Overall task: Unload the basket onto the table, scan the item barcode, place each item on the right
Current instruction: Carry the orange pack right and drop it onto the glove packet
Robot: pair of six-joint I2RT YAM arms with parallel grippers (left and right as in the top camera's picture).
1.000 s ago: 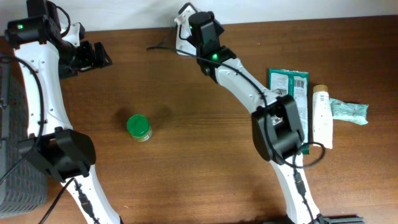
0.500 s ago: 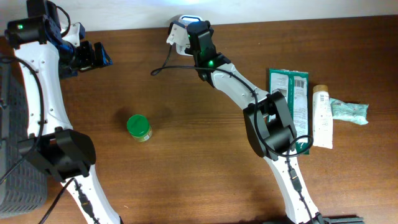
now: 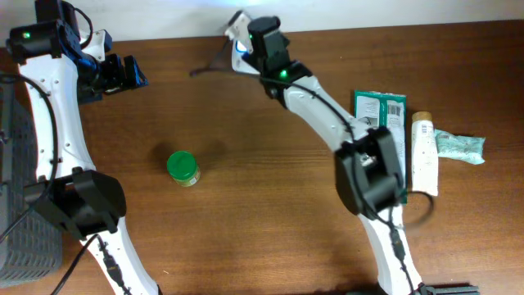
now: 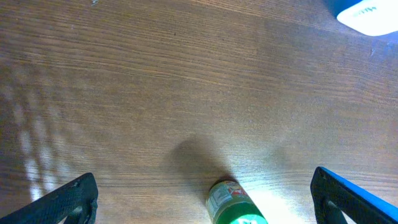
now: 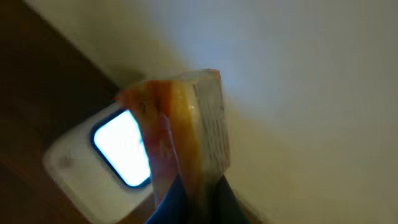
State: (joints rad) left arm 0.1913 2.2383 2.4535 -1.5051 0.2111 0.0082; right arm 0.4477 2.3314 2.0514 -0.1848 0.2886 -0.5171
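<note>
Overhead sharp, even. R wrist dim, blurry. L wrist: glare on table (image 4: pixel 186 81).

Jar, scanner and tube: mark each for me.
Jar (image 3: pixel 182 165), overhead view, on its green lid.
Scanner (image 5: pixel 119 149), right wrist view, on its lit window.
Tube (image 3: pixel 424 156), overhead view, on its white body.

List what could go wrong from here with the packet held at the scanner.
1. The right gripper pinches the orange packet only at its lower edge, so it could slip or twist.
2. The packet hangs tilted beside the lit scanner window and no barcode is visible, so the read may miss.
3. The cable trails loose close by, and a swing could snag it.
</note>
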